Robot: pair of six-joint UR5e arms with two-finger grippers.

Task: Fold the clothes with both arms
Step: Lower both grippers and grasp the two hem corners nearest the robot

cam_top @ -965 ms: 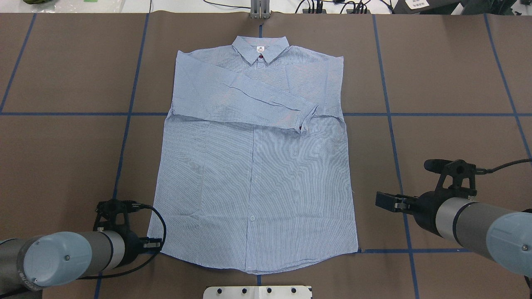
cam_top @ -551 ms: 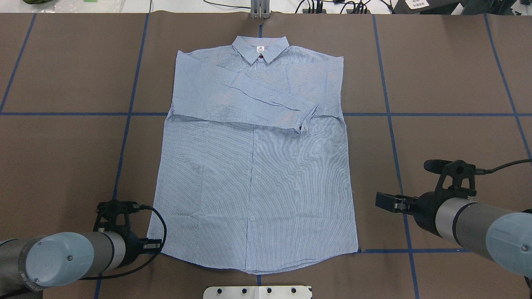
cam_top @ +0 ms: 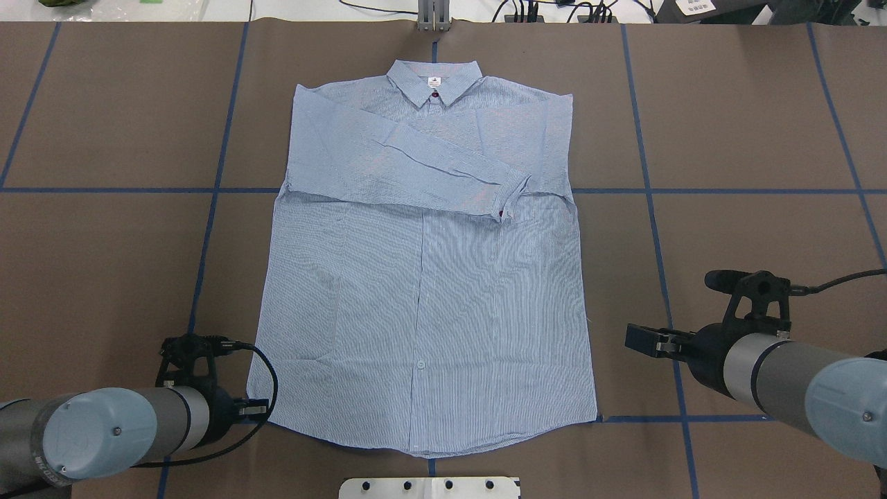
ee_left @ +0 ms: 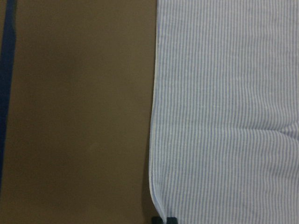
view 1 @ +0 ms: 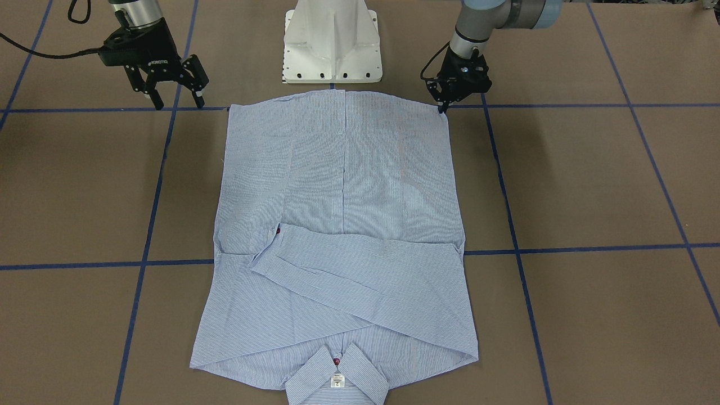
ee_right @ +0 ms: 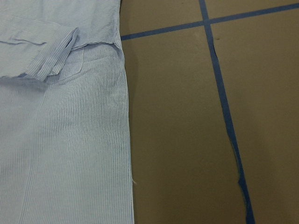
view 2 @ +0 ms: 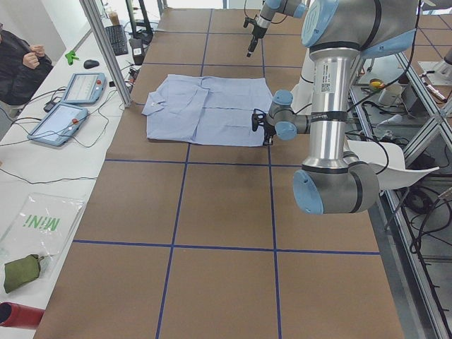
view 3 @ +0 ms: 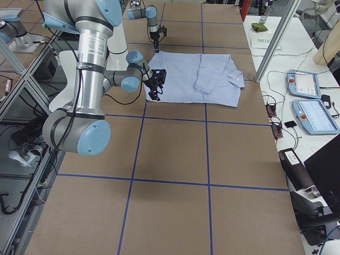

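Barely anything has shifted in the past second: my right arm (cam_top: 776, 371) has dropped a shade toward the robot's side, while the left arm (cam_top: 166, 419) and the shirt (cam_top: 423, 277) sit as before. That blue-and-white striped shirt lies flat at the middle of the brown tabletop (cam_top: 748, 125), buttoned front up. Its collar (cam_top: 433, 80) is at the far edge and its hem near the white pedestal base (view 1: 332, 39). The sleeves are folded across the chest, the upper sleeve (cam_top: 416, 163) slanting down to a cuff on the right. My left claw (view 1: 442, 107) is down at the shirt's left hem corner, fingers drawn together; I cannot tell whether cloth is pinched between them. My right claw (view 1: 179, 103) hangs with fingers spread wide, beside the right hem corner and clear of the cloth. Blue tape lines (cam_top: 693, 190) grid the tabletop.
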